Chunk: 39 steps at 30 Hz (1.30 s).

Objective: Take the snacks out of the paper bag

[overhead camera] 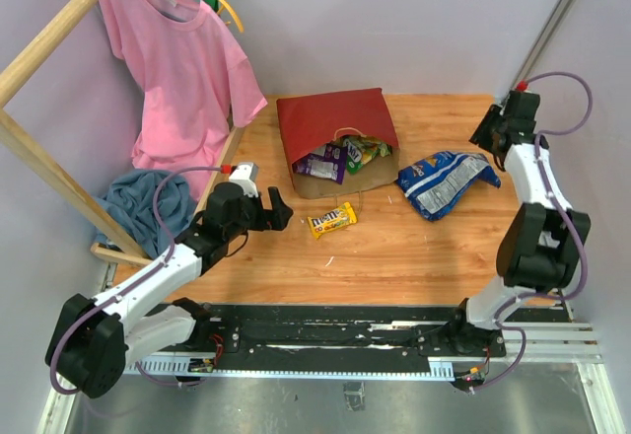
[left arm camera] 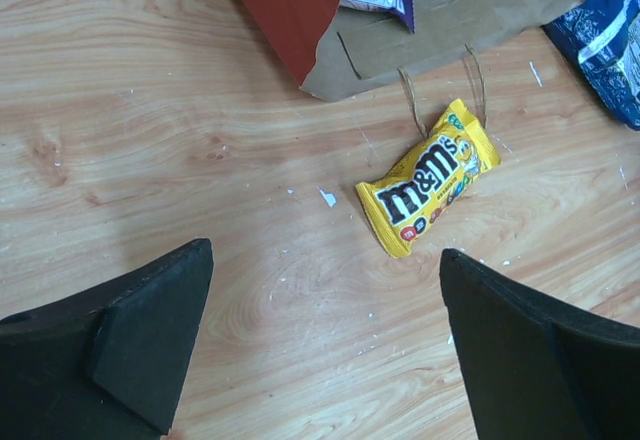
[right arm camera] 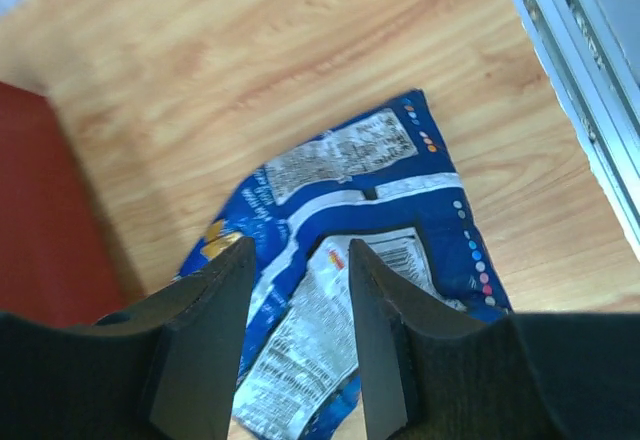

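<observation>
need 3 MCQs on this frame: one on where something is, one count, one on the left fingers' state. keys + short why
1. Where is the yellow pack relative to the bag?
A. inside it
B. on the table, just outside its mouth
C. on top of it

2. How many snacks lie fully outside the bag?
A. none
B. two
C. five

3. What state are the left fingers in?
A. open, holding nothing
B. shut on the yellow pack
C. shut on a bag handle

Key:
1 B: the left wrist view shows the pack flat on the wood beside the bag's handles.
2 B: only the yellow pack and the cookie bag are clear of the bag; the others sit in its mouth.
3 A: the left wrist view shows both fingers wide apart with bare wood between them.
</observation>
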Each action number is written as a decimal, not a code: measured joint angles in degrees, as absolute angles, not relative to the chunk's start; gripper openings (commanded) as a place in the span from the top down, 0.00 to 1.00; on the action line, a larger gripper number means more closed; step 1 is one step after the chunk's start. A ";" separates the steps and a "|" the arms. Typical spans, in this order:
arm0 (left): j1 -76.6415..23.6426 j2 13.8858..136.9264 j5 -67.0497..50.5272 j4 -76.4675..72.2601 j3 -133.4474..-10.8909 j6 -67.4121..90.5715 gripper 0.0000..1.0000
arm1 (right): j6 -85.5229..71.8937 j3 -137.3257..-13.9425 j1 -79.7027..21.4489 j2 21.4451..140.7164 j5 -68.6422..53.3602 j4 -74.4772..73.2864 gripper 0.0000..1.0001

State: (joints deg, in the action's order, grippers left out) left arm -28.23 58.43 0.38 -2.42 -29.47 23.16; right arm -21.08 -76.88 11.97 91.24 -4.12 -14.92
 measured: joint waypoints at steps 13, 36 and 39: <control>-28.23 60.82 -1.37 -2.92 -29.43 23.44 0.00 | -21.61 -71.33 10.74 100.97 0.51 -16.67 0.57; -28.23 68.14 -3.29 -4.89 -29.41 23.49 0.00 | -17.06 -100.25 10.09 127.74 -0.36 -25.82 0.30; -28.25 70.00 -3.66 -4.91 -30.02 23.49 0.00 | -14.81 -112.92 9.89 135.15 -1.98 -30.20 0.19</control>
State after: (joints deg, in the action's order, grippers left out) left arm -28.25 70.00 -3.66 -4.91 -30.02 23.49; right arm -14.81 -112.92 9.89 135.15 -1.98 -30.20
